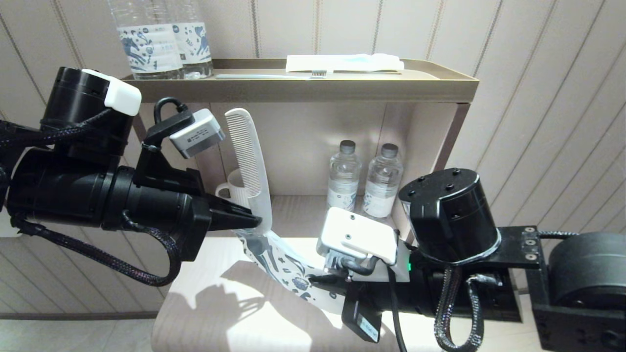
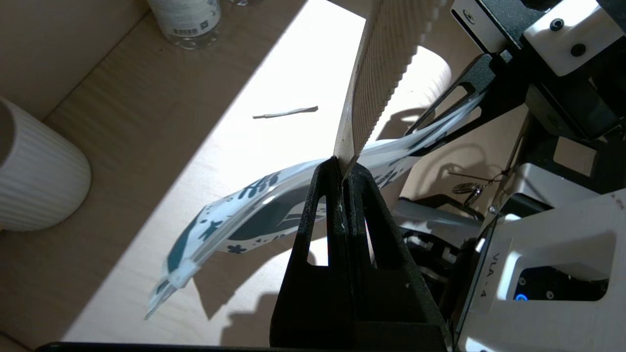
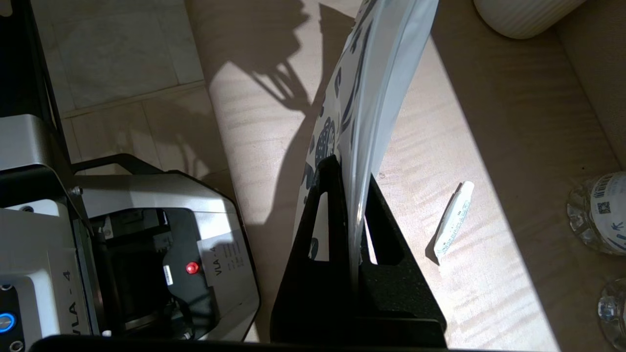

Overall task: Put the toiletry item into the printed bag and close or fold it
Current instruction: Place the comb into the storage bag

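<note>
Readable: "VLA - 4", printed sideways on the white camera housing (image 2: 547,274) at lower right of the left wrist view. Same "VLA - 4" on the grey housing (image 3: 44,293) at lower left of the right wrist view, and again on a small white sticker (image 3: 222,261) beside a red button. Barcode and QR square on a bottle label (image 3: 604,200) at right edge, digits too small to read. Bottle labels (image 1: 146,46) at upper left of the head view: print illegible.
</note>
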Tool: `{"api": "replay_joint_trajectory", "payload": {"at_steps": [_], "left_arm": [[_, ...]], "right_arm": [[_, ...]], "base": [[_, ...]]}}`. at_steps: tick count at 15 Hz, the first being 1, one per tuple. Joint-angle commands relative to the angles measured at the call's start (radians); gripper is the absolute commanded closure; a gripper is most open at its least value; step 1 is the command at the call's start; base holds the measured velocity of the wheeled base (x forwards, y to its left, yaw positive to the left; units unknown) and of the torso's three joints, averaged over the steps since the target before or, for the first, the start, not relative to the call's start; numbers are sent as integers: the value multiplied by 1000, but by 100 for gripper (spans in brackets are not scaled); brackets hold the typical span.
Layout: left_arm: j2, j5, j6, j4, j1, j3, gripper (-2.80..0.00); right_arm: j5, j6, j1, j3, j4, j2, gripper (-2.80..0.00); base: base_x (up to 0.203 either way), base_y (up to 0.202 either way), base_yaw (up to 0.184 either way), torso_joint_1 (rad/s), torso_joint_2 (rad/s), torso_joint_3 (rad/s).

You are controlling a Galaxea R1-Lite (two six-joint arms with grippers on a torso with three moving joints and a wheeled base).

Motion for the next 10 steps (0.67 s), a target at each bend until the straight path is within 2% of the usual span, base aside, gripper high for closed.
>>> {"api": "replay_joint_trajectory", "payload": {"at_steps": [1, 6, 10], "left_arm": [[15, -3, 2, -1, -9, -2, 0], [23, -3, 2, -9, -18, -15, 0], [17, -19, 50, -6, -16, 35, 0]], "right_arm": [[1, -2, 1, -2, -2, 9, 0], [35, 2, 1, -5, 0, 10, 0], [38, 2, 1, -25, 0, 26, 0]], "base": [[0, 0, 0, 0, 0, 0], [0, 0, 0, 0, 0, 0], [0, 0, 0, 0, 0, 0]]}}
